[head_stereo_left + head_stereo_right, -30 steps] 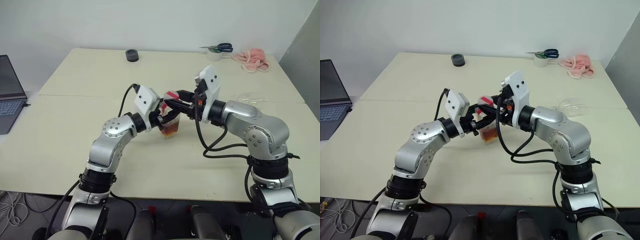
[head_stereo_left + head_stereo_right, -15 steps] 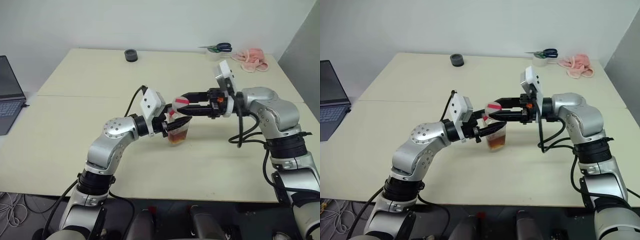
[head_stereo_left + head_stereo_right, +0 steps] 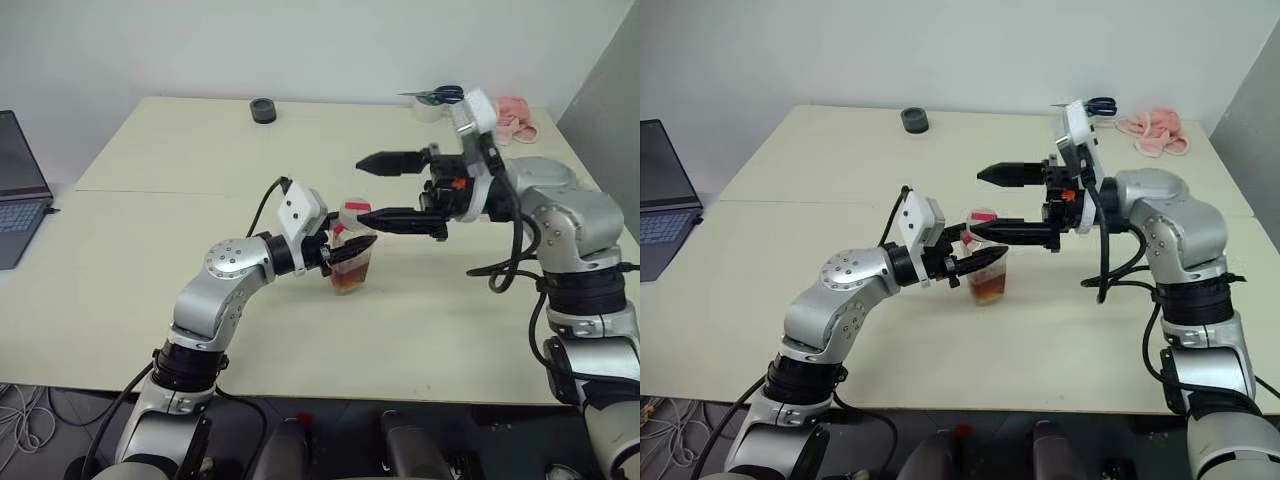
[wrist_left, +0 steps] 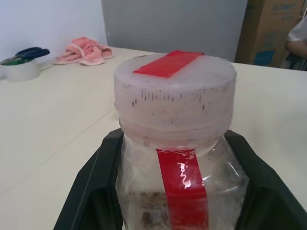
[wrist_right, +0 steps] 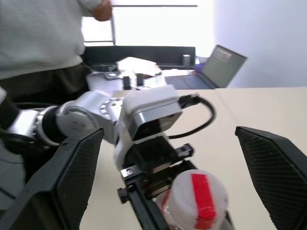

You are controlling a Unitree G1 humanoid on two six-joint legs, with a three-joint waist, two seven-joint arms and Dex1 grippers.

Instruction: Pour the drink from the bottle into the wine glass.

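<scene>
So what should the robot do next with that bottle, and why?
Probably close the open right tool back around the cap and keep unscrewing: the cap looks still seated on the bottle, which the left tool grips upright.

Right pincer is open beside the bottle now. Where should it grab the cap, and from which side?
Grip the cap around its ribbed side wall, coming from the right of the bottle. The bottle stands upright and the left pincer clamps the body just under the cap, so only the cap's sides are free. The right pincer is open wide enough to straddle it.
</scene>
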